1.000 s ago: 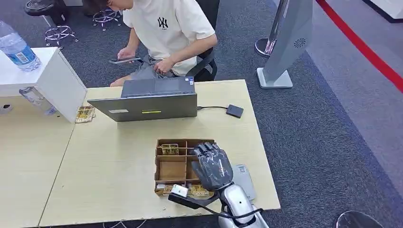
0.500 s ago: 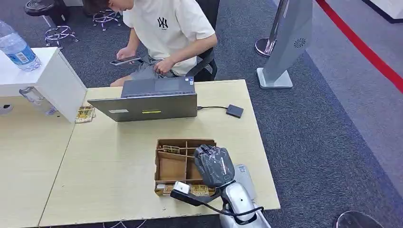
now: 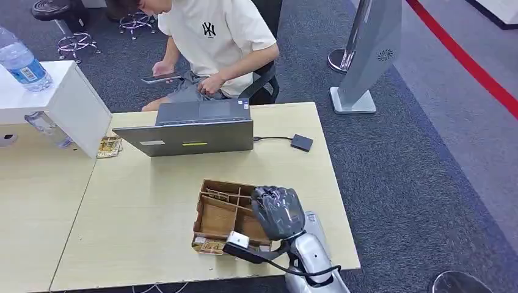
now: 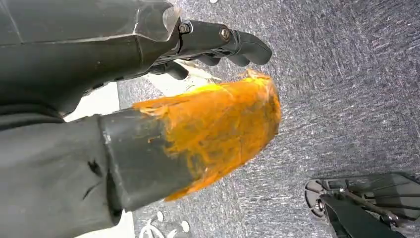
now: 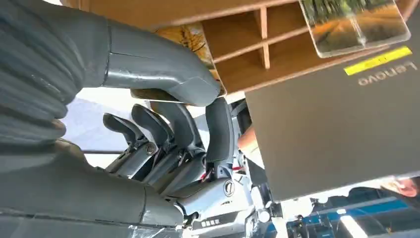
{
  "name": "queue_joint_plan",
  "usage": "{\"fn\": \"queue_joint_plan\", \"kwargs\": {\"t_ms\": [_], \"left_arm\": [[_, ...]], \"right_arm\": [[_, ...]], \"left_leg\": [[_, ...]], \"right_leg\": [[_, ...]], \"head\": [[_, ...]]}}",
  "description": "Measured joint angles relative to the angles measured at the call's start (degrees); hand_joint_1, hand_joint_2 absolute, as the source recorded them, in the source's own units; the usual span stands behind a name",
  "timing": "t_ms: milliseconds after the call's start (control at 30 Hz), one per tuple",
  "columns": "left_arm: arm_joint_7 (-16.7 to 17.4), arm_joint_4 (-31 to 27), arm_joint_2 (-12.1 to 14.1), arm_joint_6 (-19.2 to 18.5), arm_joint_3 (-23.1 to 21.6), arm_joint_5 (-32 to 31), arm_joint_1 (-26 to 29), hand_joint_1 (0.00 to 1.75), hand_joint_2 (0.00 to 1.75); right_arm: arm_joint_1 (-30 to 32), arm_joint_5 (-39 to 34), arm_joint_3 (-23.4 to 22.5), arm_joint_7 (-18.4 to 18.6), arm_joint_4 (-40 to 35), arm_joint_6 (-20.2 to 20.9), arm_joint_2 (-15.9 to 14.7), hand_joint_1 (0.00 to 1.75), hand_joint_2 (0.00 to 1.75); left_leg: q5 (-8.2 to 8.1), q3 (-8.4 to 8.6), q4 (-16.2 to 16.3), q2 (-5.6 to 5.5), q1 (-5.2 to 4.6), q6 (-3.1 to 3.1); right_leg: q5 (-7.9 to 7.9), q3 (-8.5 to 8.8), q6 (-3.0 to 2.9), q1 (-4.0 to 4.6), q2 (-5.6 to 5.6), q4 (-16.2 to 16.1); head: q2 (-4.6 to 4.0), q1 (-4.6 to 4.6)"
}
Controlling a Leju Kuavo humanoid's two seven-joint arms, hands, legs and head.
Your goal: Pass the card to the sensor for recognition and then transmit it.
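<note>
You have the wooden divided tray (image 3: pixel 215 215) lying askew on the table (image 3: pixel 140 201), near the laptop (image 3: pixel 190 135). Your right hand (image 3: pixel 278 210) covers the tray's right end, thumb and fingers (image 5: pixel 179 121) pinching a card (image 5: pixel 190 37). Left hand (image 4: pixel 148 99): grip unclear.

Light wood table (image 3: pixel 153 201) with a second matching table (image 3: pixel 30 207) butted against it, seam between them. White box-like cabinet (image 3: pixel 67 101) on the second table, water bottle (image 3: pixel 21 61) on top. Dark grey carpet floor (image 3: pixel 415 152), red stripe (image 3: pixel 470 61) across far corner. Grey standing panel on base (image 3: pixel 366 55) past the table. Person (image 3: pixel 207 43) seated behind it in a black chair (image 3: pixel 266 82). Even indoor light.
</note>
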Motion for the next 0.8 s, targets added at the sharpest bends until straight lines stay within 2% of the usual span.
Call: {"fn": "queue_joint_plan", "kwargs": {"t_ms": [133, 167, 200, 367, 400, 433, 600, 633, 800], "left_arm": [[-0.09, 0.00, 0.00, 0.09, 0.35, 0.52, -0.01, 0.00, 0.00], [-0.11, 0.00, 0.00, 0.11, 0.37, 0.68, 0.00, 0.00, 0.00], [-0.15, 0.00, 0.00, 0.15, 0.42, 0.83, 0.04, 0.00, 0.00], [-0.59, 0.00, 0.00, 0.20, 1.03, 0.96, 0.04, 0.00, 0.00], [-0.59, 0.00, 0.00, 0.20, 1.24, 0.96, 0.04, 0.00, 0.00], [-0.61, 0.00, 0.00, 0.22, 1.33, 0.96, 0.04, 0.00, 0.00], [-0.63, 0.00, -0.02, 0.33, 1.44, 1.16, 0.05, 0.00, 0.00], [-0.68, 0.00, -0.02, 0.37, 1.44, 1.31, 0.04, 0.00, 0.00], [-1.00, 0.00, -0.05, 0.44, 1.68, 1.57, 0.04, 0.00, 0.00]], "right_arm": [[1.02, -5.59, -0.68, -3.07, -3.38, 0.02, 0.44, 1.69, 1.75], [1.36, -7.32, -0.75, -3.50, -4.78, 0.00, 0.42, 1.64, 1.75], [1.59, -9.00, -0.74, -3.57, -6.09, 0.02, 0.42, 1.69, 1.75], [3.72, -14.33, 0.02, -3.24, -14.59, 0.02, 0.09, 1.69, 1.75], [4.08, -14.57, 0.32, -3.24, -16.04, 0.02, -0.02, 1.62, 1.75], [4.32, -14.72, 0.46, -3.24, -16.96, 0.04, -0.06, 1.69, 1.75], [5.55, -17.85, 0.70, -3.85, -21.14, 0.04, -0.31, 1.66, 1.75], [5.77, -18.82, 0.91, -3.70, -22.08, 0.06, -0.48, 1.75, 1.75], [6.13, -22.08, 2.36, -2.39, -24.66, 0.06, -1.59, 1.75, 1.75]], "left_leg": [[0.00, 0.00, 0.00, 0.00, 0.00, 0.00], [0.00, -0.01, 0.00, 0.00, 0.00, 0.00], [0.00, 0.00, 0.00, 0.00, 0.00, 0.00], [0.00, 0.00, 0.00, 0.00, 0.00, 0.00], [0.00, 0.00, 0.00, 0.00, 0.00, 0.00], [0.00, 0.00, 0.00, 0.00, 0.00, 0.00], [0.00, 0.00, 0.00, 0.00, 0.00, 0.00], [0.00, 0.00, 0.00, 0.00, 0.00, 0.00], [0.00, 0.00, 0.00, 0.00, 0.00, 0.00]], "right_leg": [[0.00, -0.01, 0.00, 0.00, -0.01, 0.00], [0.00, -0.01, 0.00, 0.00, -0.01, 0.00], [0.00, -0.01, 0.00, 0.00, 0.00, 0.00], [0.00, 0.00, 0.00, 0.00, 0.01, 0.00], [0.00, -0.01, 0.00, 0.00, 0.01, 0.00], [0.00, -0.01, 0.00, 0.00, 0.01, 0.00], [0.00, -0.01, 0.00, 0.00, 0.01, 0.00], [0.00, -0.01, 0.00, 0.00, 0.01, 0.00], [0.00, 0.00, 0.00, 0.00, 0.01, 0.00]], "head": [[0.00, 0.02], [0.00, 0.02], [0.00, 0.00], [0.00, 0.02], [0.00, 0.00], [0.00, 0.00], [0.00, 0.00], [0.00, 0.00], [0.00, 0.00]]}}
